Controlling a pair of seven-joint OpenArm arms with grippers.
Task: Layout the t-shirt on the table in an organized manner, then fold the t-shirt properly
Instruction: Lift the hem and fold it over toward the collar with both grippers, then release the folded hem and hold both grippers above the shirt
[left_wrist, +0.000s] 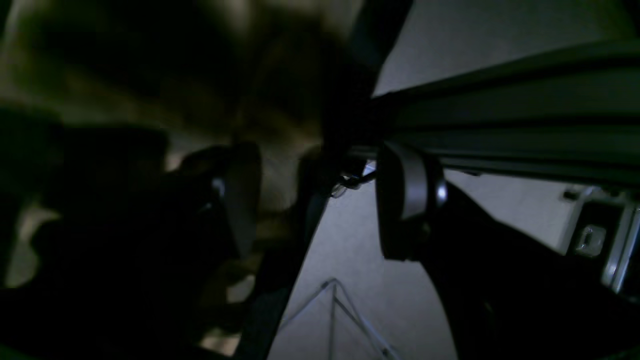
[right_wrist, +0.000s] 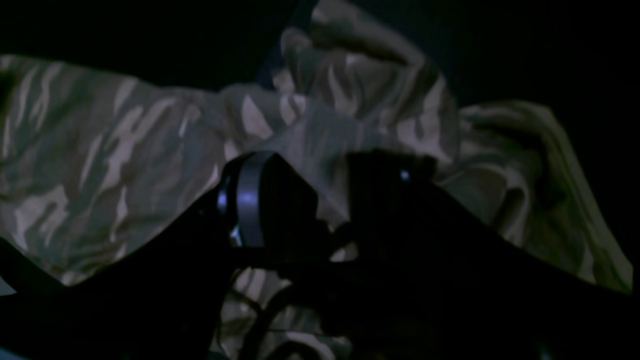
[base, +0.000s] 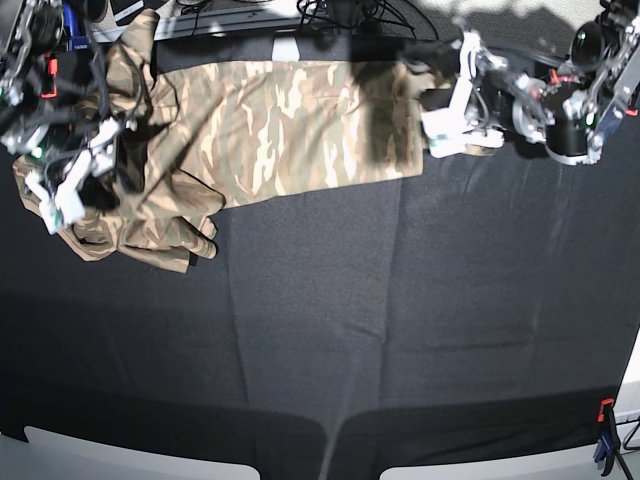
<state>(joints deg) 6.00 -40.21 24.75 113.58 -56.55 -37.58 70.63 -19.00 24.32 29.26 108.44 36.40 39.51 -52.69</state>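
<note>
The camouflage t-shirt (base: 280, 120) lies stretched along the far edge of the black table (base: 400, 320), fairly flat in the middle and bunched in folds at its left end. My left gripper (base: 443, 120) sits at the shirt's right end. In the left wrist view its jaws (left_wrist: 325, 200) stand wide apart, with blurred tan cloth (left_wrist: 280, 190) beside one finger and nothing pinched. My right gripper (base: 60, 195) hovers over the crumpled left end. In the right wrist view it (right_wrist: 320, 195) is open, well above the rumpled fabric (right_wrist: 125, 150).
Cables (base: 340, 12) and gear run along the table's far edge behind the shirt. A red and blue clamp (base: 603, 412) grips the front right corner. A metal frame rail (left_wrist: 500, 100) passes close to the left gripper.
</note>
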